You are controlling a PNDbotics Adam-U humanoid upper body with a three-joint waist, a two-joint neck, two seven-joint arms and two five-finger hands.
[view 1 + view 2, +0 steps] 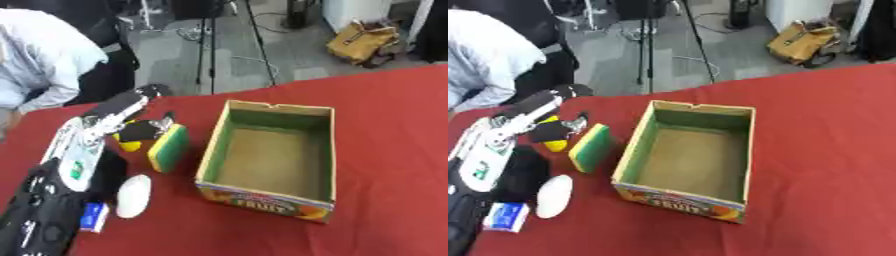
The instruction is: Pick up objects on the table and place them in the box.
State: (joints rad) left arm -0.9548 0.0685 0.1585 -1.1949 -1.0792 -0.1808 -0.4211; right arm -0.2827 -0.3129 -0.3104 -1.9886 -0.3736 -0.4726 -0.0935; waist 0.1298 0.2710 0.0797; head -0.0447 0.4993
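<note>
Seemingly fingers apart, the left hand (144, 127) hovers just left of the upright sponge (168, 147), whose long axis parallels the box (210, 150).

- Red table (385, 150) fills the view, its far edge running up toward the right.
- Cardboard box (271, 157) sits open near the middle, green on its inner walls, fruit print along the near side.
- Just left of the box, a yellow-and-green sponge (169, 147) lies on the cloth, clear of the box wall.
- A small yellow thing (129, 145) sits close beside the sponge, on its left.
- Nearer in, a white oval object (133, 196) lies on the red.
- Beside it at the lower left, a small blue-and-white packet (507, 216).
</note>
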